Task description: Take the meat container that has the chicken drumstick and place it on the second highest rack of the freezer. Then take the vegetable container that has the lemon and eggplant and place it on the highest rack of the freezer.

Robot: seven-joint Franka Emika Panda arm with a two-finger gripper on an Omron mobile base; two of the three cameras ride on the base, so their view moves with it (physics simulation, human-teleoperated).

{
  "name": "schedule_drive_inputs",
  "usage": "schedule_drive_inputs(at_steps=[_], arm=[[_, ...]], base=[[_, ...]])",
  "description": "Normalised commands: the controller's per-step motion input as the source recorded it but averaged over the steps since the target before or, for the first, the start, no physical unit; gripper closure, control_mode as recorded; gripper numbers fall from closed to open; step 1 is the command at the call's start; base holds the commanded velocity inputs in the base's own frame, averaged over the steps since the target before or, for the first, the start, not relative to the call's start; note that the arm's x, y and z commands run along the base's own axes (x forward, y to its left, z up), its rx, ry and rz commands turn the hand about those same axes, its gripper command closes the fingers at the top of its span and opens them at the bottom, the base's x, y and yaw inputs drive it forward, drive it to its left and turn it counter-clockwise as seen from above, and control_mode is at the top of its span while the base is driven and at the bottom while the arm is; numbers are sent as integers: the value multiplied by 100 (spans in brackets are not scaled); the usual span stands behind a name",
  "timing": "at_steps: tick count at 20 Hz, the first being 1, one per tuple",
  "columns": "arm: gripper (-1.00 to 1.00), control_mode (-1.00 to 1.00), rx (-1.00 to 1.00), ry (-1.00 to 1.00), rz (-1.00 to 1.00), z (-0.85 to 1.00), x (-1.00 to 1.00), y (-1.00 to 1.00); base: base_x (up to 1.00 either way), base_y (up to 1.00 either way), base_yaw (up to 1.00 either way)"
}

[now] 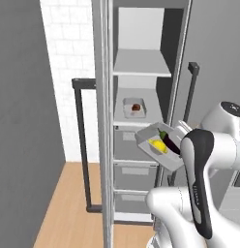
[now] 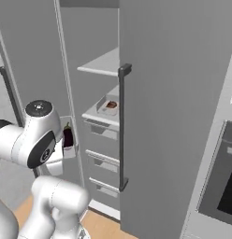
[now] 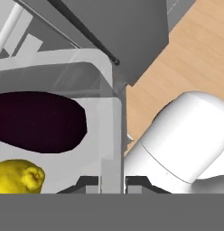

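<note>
Left base view has your gripper (image 3: pixel 112 182) clamped on the tilted vegetable container (image 1: pixel 160 145), lemon (image 1: pixel 158 145) and eggplant (image 1: pixel 169 143) inside, because the highest rack (image 1: pixel 141 65) awaits above the meat container (image 1: pixel 135 107).

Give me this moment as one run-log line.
hand: shut on vegetable container wall | lemon, eggplant inside | meat container: second rack | highest rack: pending

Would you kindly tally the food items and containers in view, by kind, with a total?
Chicken drumstick: 1
Lemon: 1
Eggplant: 1
Containers: 2, the meat container on the freezer's lower white shelf and the vegetable container held tilted in front of the drawers
Total: 5
</note>
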Motion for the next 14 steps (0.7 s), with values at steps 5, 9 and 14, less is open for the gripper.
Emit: schedule_drive_inputs(at_steps=[5, 9, 14], arm=[[100, 100, 0, 0, 0, 0, 0, 0], [100, 100, 0, 0, 0, 0, 0, 0], [100, 100, 0, 0, 0, 0, 0, 0]], base=[[26, 1, -25], [54, 21, -21], [59, 39, -17]])
